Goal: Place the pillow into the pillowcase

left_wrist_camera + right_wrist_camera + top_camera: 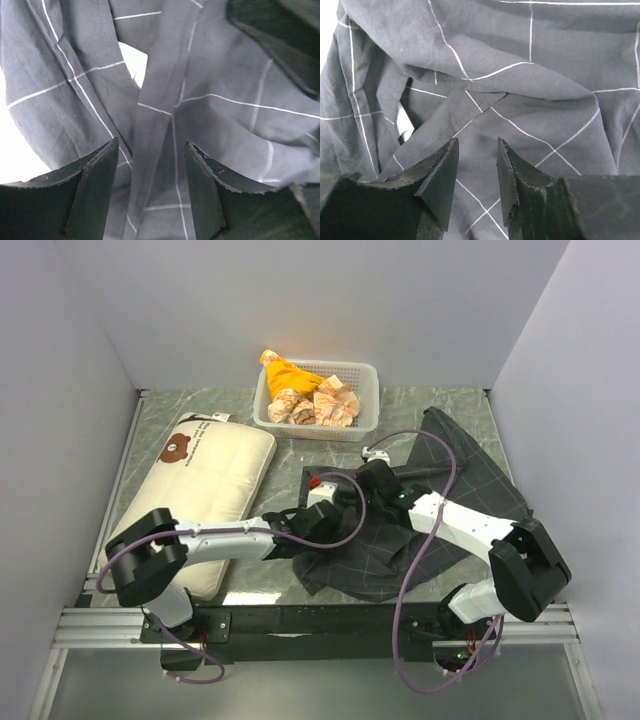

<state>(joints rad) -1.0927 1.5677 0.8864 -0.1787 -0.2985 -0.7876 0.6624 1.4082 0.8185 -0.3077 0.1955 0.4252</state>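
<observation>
The cream pillow [205, 485] with a brown bear face lies flat at the left of the table. The dark grey checked pillowcase [450, 485] lies crumpled at the centre and right. It fills the left wrist view [220, 100] and the right wrist view [520, 65]. My left gripper [322, 523] is open just over a fold of the pillowcase, its jaws [152, 150] apart with cloth between and below them. My right gripper [365, 490] is open, jaws [477, 145] a little apart above the cloth near a hem. Neither holds anything.
A white mesh basket [362, 400] with orange-and-white cloth bundles [305, 395] stands at the back centre. Grey walls close in the left, back and right. The grey marbled table top lies under the pillowcase. The arms' bases and rail run along the near edge.
</observation>
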